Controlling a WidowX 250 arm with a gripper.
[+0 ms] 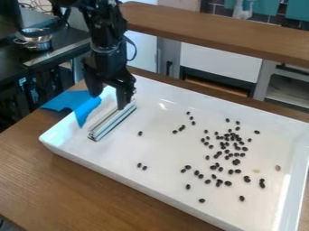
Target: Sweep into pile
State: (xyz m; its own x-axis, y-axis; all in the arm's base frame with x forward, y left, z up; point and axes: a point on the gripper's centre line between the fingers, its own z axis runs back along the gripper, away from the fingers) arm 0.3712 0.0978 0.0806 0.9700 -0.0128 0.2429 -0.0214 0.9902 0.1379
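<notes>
Camera view: tool (109,102) hangs down from the arm at upper left, over the far left corner area of the white tray (151,188). It's open, fingers clearly spread. Can't tell whether either finger has contact with anything; no object visibly clamped between them. Metal bar (113,122) lies flat in the left part of the tray, slanting, its far end right by the tool's right-hand finger as seen here, near end toward the front wall. Grooved profile, silvery. Blue sheet (78,102) is draped over the left rim, part outside the tray, part hanging inside just beside the bar. Dark beans (236,162) are the stuff to pile: mostly spread over the right half of the tray floor, densest a bit above the middle of that spread, looser around the edges, several small clumps touching. One sits alone near the bar, a pair lies below that toward the front wall, a few more lead up and away from the main group. One brown bean (278,168) sits near the right wall. Tray is on the wooden bench (60,180). Behind: raised wooden ledge (223,34), white cabinet front (220,58), metal pot (36,43) on a dark surface at upper left.
</notes>
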